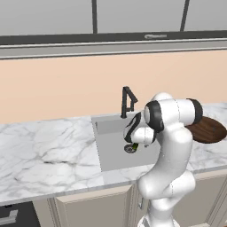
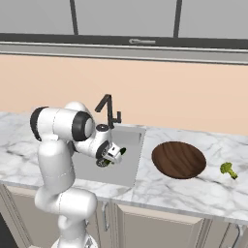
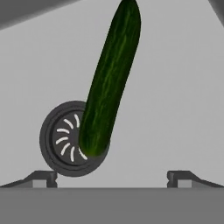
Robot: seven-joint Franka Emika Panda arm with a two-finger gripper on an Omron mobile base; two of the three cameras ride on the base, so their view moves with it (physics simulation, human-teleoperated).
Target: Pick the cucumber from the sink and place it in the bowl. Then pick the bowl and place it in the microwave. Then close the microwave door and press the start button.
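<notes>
Dark green cucumber, slim and long, lying flat on the grey floor of the sink. One rounded end resting over the edge of the round metal drain, the other end reaching away toward the top of the hand view. Nothing gripping it.

Fingers spread wide apart, one dark tip low at the left, the other low at the right, with the cucumber's near end and the drain between them. No contact between tips and cucumber; hovering above the basin floor.

From the base cameras, white arm bent forward and down, hand lowered into the sink basin, a small glimpse of green just beside it. Black angular faucet standing at the back rim of the sink, behind the hand.

Round, shallow, dark brown wooden bowl sitting on the white marble desk just to the right of the sink, nothing inside. Further right on the desk, well apart from the bowl, a small green piece of broccoli.

Peach-coloured wall behind the desk, grey upper cabinets above, beige cabinet doors below the desk edge.
</notes>
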